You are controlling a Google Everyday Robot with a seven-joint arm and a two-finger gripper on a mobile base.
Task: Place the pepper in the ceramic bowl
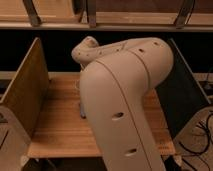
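My cream-coloured arm fills the middle of the camera view and bends over the wooden table. It hides most of the table's middle. The gripper is behind the arm and out of sight. The pepper and the orange-red ceramic bowl are hidden or out of view. A small grey edge shows on the table just left of the arm; I cannot tell what it is.
A wooden side panel stands at the table's left and a dark panel at its right. A shelf rail runs across the back. Cables lie on the floor at the right.
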